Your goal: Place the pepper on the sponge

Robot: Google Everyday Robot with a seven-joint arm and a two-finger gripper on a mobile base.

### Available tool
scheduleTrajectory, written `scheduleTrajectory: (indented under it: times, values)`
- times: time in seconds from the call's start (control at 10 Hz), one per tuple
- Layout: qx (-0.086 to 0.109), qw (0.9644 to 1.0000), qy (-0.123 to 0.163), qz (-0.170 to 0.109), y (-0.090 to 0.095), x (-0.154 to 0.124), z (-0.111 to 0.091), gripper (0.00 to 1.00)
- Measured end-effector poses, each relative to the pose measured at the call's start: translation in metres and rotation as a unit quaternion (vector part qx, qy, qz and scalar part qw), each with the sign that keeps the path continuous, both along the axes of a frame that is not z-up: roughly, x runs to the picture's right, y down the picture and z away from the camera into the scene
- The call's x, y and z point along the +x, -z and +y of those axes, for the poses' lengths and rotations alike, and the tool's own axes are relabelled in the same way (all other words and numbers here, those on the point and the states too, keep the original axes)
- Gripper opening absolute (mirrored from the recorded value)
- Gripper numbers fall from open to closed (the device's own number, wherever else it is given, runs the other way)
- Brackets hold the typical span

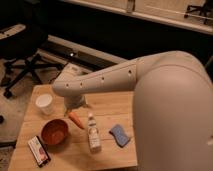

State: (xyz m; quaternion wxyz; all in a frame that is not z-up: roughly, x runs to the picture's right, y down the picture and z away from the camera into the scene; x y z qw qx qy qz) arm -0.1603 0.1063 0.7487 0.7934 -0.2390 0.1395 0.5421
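The pepper (76, 120) is a small orange tapered piece lying on the wooden table (115, 105), just right of the orange-red bowl. The blue sponge (119, 135) lies flat near the table's right front, about a hand's width right of the pepper. My white arm sweeps in from the right across the table. Its end with the gripper (74, 106) hangs directly above and behind the pepper's stem end, close to the tabletop. The arm's wrist hides the gripper's upper part.
A white bottle (93, 133) lies between pepper and sponge. An orange-red bowl (54, 132) sits front left, a dark packet (39, 150) at the front left corner, a white cup (45, 103) at the left. An office chair (20, 55) stands beyond the table.
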Motion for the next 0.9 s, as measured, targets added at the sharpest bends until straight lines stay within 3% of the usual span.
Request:
scheduleTrajectory:
  times: [0.5, 0.7, 0.9]
  values:
    - [0.008, 0.998, 0.061, -0.012, -0.047, -0.031, 0.0, 0.8]
    - [-0.002, 0.9974, 0.07, -0.016, -0.069, -0.034, 0.0, 0.8]
    - [-0.029, 0.9966, 0.074, -0.021, -0.093, -0.035, 0.008, 0.8]
